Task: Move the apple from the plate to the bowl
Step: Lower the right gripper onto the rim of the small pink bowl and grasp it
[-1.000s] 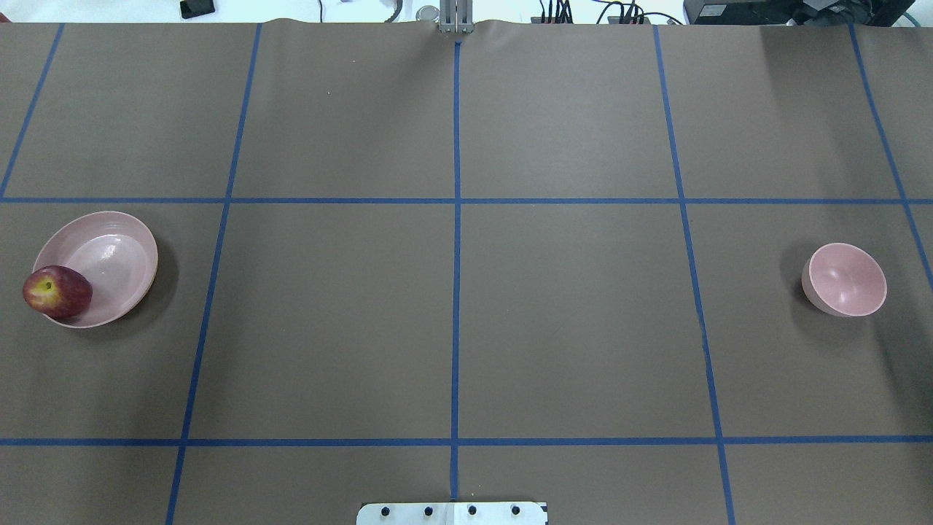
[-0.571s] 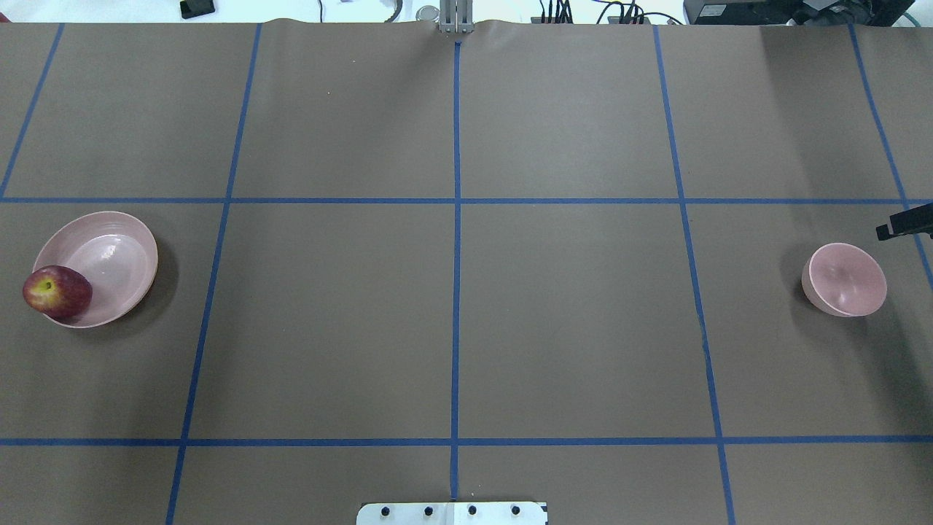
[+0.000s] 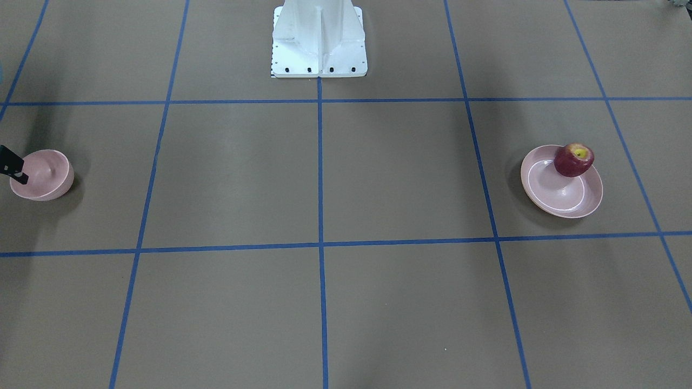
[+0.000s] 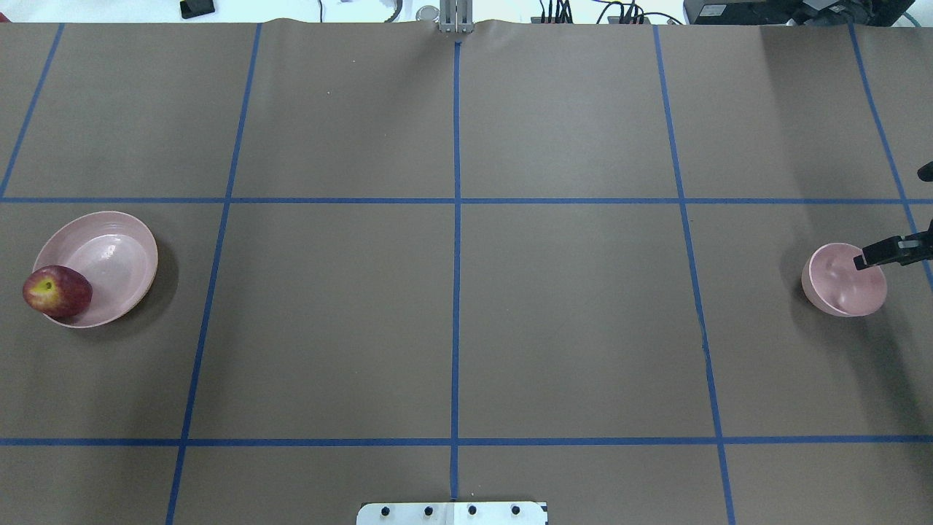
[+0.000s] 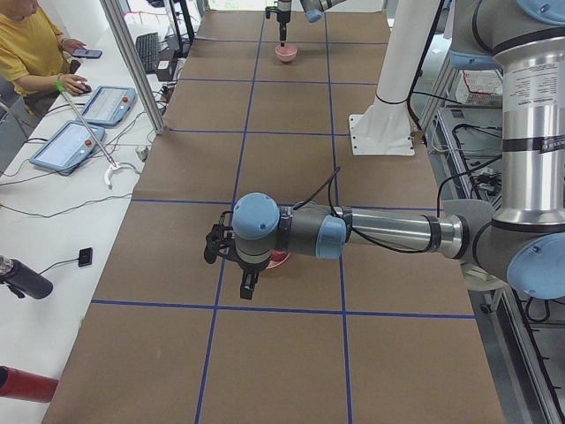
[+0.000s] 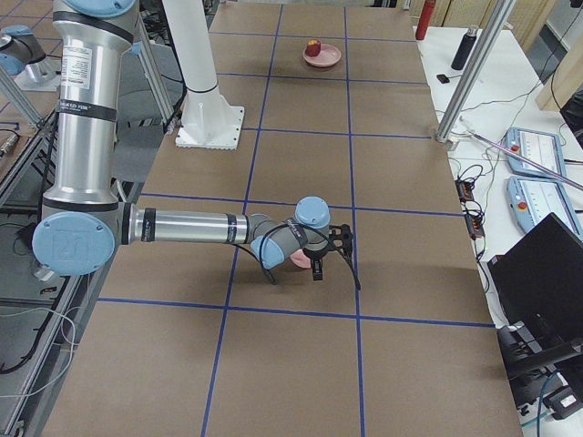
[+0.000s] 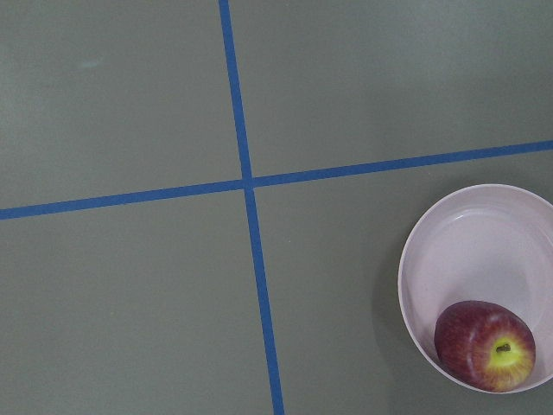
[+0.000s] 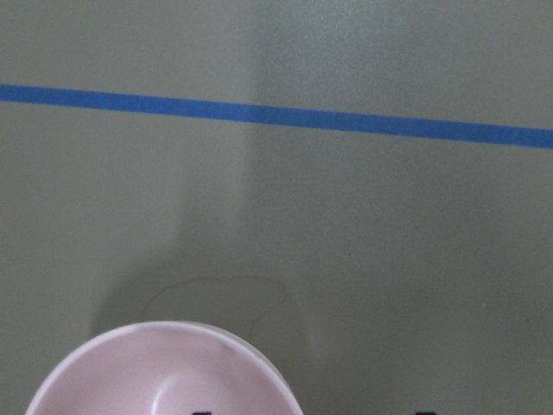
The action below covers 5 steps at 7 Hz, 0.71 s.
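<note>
The dark red apple [image 4: 57, 292] sits on the near-left rim of the wide pink plate [image 4: 109, 255] at the table's left end. It also shows in the left wrist view as the apple [image 7: 484, 346] in the plate [image 7: 467, 251]. My left gripper [image 5: 231, 265] hangs above the plate, seen only from the side, so I cannot tell its state. The small pink bowl [image 4: 842, 288] stands at the right end. My right gripper [image 4: 893, 219] hovers over it, open and holding nothing, with one black finger [image 4: 885, 253] across the bowl's right rim.
Brown table cover with a blue tape grid. The robot's white base [image 3: 319, 43] stands at the middle of its side. A person [image 5: 31, 44] sits at a side desk with tablets [image 5: 66, 146], off the table.
My right gripper has come into view from the right edge and moved toward me, from beyond the bowl to over its right rim. Apple, plate and bowl have not moved.
</note>
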Motion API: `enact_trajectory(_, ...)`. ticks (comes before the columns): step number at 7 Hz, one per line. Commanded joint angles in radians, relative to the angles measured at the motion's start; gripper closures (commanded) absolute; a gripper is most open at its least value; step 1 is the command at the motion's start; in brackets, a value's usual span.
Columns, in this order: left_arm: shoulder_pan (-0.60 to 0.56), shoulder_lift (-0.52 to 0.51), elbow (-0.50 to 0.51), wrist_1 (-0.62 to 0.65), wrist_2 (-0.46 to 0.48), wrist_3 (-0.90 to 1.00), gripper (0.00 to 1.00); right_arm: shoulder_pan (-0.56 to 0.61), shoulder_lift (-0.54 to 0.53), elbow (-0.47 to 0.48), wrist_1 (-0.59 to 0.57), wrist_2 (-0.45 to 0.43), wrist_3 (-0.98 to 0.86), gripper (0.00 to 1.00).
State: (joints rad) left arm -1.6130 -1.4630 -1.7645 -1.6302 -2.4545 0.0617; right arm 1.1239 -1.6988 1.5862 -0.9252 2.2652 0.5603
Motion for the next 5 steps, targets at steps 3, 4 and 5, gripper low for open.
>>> enact_trajectory(3,0.001,0.003,0.004,-0.002,0.000,0.001,0.02,-0.026,0.007,-0.006,-0.003,0.008,-0.002,1.00)
enact_trajectory(4,0.001,0.003,0.005,-0.002,0.000,0.004,0.02,-0.024,0.013,-0.003,-0.003,0.013,-0.002,1.00)
enact_trajectory(5,0.001,0.003,0.004,-0.002,0.000,0.006,0.02,-0.010,0.016,-0.005,-0.006,0.023,0.000,1.00)
